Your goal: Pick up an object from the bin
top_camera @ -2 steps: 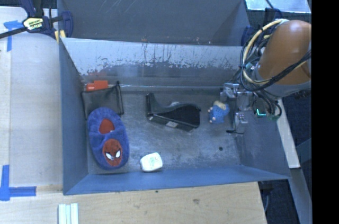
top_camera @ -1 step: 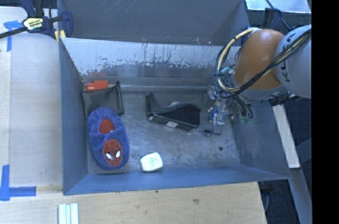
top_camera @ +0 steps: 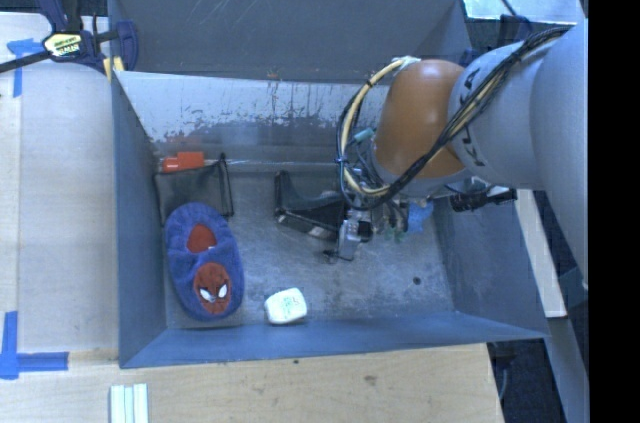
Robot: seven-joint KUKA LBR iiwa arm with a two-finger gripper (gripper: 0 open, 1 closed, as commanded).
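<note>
A small white lump (top_camera: 285, 305) lies near the bin's (top_camera: 300, 31) front wall, with a blue Spider-Man slipper (top_camera: 205, 261) to its left. Farther in, the hand (top_camera: 345, 239) hangs just beside a black angular object (top_camera: 303, 207); whether it is open or closed cannot be told.

Looking down on bin (top_camera: 290, 21) from above, tilted a little toward far wall at frame top; near enough to fit whole bin; with arm (top_camera: 530, 121) across right edge.
</note>
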